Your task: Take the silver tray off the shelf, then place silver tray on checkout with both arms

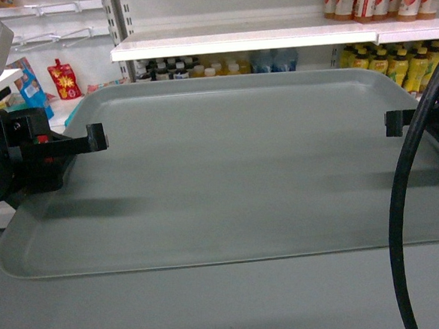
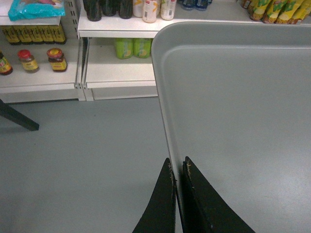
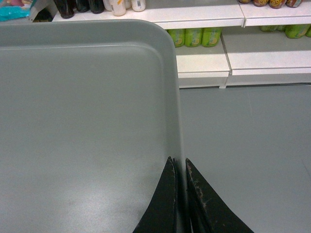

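Pincers (image 2: 178, 194) (image 3: 180, 194) on silver tray (image 1: 235, 171) rims

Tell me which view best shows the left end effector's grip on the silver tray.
Left wrist view: the left end effector pinches the silver tray rim. Head view shows it side-on; right wrist view misses it.

The silver tray (image 1: 235, 171) spans nearly the full width of the head view, held at both side rims by the left tool (image 2: 178, 170) and right tool (image 3: 181, 167), each clamped on the edge. Ahead, the shelf (image 1: 271, 39) board and rows of bottles (image 1: 393, 62) stand just beyond the tray's far rim. A thick black cable (image 1: 403, 197) hangs across the right side. Bare grey floor (image 2: 82, 160) lies open beside the tray.
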Tool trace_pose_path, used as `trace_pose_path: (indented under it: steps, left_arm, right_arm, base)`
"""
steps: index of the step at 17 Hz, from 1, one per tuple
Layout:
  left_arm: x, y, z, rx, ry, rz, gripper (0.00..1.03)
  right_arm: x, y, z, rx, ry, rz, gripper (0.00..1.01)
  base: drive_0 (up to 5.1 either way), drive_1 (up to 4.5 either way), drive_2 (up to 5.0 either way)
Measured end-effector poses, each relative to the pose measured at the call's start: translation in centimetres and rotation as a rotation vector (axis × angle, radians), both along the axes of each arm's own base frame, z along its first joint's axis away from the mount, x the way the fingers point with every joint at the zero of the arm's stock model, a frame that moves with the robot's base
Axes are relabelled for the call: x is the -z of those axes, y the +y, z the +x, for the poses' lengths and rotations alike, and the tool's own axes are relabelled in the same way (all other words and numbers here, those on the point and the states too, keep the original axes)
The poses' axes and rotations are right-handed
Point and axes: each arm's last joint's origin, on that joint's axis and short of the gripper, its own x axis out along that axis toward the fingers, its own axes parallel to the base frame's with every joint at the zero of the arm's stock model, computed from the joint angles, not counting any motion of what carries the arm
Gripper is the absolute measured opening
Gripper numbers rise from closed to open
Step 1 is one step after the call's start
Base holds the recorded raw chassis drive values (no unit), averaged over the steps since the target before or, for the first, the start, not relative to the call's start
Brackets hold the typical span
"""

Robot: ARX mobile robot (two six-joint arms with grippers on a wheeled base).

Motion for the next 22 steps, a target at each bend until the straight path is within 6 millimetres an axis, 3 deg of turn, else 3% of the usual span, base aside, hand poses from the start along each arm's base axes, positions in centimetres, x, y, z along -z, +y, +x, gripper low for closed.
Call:
trace_pose_path:
  steps: [22]
  left_arm:
    - [0.02,-0.02,-0.04,0.001,0.002,0.0,0.03]
  right_arm:
    - [0.06,-0.01,-0.05,-0.001,0.006,-0.002,0.03]
  base:
    - [0.0,-3.88,3.9]
